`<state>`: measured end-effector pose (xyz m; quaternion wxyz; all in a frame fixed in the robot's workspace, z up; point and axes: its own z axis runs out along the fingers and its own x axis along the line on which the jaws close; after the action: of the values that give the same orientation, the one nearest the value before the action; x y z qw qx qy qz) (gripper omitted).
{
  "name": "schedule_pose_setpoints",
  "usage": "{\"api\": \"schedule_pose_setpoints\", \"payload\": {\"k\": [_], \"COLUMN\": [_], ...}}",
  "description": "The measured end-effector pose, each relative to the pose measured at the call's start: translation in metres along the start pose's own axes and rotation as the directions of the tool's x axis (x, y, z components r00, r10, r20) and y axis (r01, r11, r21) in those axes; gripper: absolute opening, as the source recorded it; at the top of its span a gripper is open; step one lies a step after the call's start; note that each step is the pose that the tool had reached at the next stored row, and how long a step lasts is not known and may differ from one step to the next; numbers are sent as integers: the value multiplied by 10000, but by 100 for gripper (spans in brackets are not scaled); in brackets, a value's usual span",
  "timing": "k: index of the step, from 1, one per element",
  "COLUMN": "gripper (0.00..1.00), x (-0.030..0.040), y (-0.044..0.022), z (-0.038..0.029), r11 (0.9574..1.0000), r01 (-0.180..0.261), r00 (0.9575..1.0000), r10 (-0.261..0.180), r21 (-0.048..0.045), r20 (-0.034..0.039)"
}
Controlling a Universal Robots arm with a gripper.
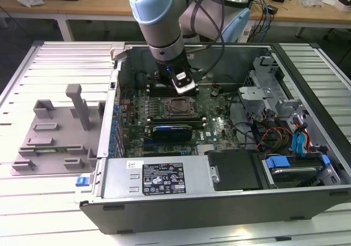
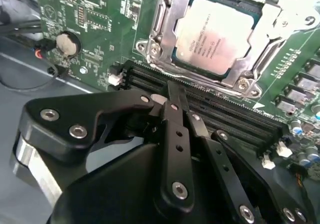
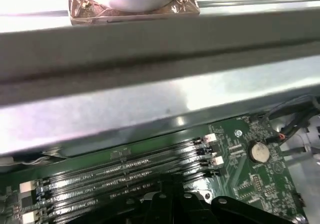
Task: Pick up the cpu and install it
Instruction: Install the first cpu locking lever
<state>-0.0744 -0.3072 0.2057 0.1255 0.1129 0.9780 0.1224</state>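
Observation:
The cpu (image 2: 215,34), a flat square chip with a silvery top, lies in the motherboard socket (image 2: 155,44), ringed by the metal bracket. In the exterior view the cpu (image 1: 178,108) sits mid-board inside the open computer case. My gripper (image 1: 181,85) hangs just behind the socket, over the black memory slots (image 2: 225,109). In the second wrist view its black fingers (image 2: 172,97) are pressed together with nothing between them, and they stand apart from the chip. My gripper's (image 3: 170,204) dark links also show over the memory slots (image 3: 125,174).
A grey plastic tray (image 1: 55,142) with raised blocks lies outside the case at the exterior view's left. The case wall (image 3: 150,104) rises close behind the slots. A coin battery (image 2: 68,43), a power supply (image 1: 164,177), cables and blue-tabbed drive bays (image 1: 299,142) crowd the case.

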Motion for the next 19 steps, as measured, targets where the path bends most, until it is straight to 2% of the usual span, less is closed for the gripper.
{"api": "schedule_pose_setpoints", "payload": {"k": [1,2,3,5,6,7,8,9,10,11,12,14,15,17,19], "gripper": [11,11,11,11,11,11,11,11,11,11,11,11,11,11,11], "x": [-3,-4,-7,-9,-9,-10,-11,-12,-13,-13,-19,-55,-56,-61,-88], "y": [3,4,3,-1,-5,-10,-11,-11,-12,-11,-10,-3,-3,3,31], "z": [-10,-18,-26,-27,-29,-30,-30,-29,-29,-29,-26,-15,-16,-33,-130], "r11": [9999,9997,9985,9951,9910,9846,9803,9772,9763,9762,9755,9730,9726,9725,9726], "r01": [31,72,148,268,354,452,506,540,549,548,549,549,548,548,549], "r00": [10000,10000,9998,9994,9990,9984,9980,9978,9978,9978,9982,9978,9975,9975,9975], "r10": [-32,-73,-153,-286,-386,-503,-569,-609,-617,-616,-584,-452,-433,-433,-434], "r21": [103,248,520,955,1292,1687,1911,2054,2095,2096,2129,2244,2261,2262,2261], "r20": [22,48,100,178,225,264,278,274,259,259,99,-477,-555,-556,-555]}}
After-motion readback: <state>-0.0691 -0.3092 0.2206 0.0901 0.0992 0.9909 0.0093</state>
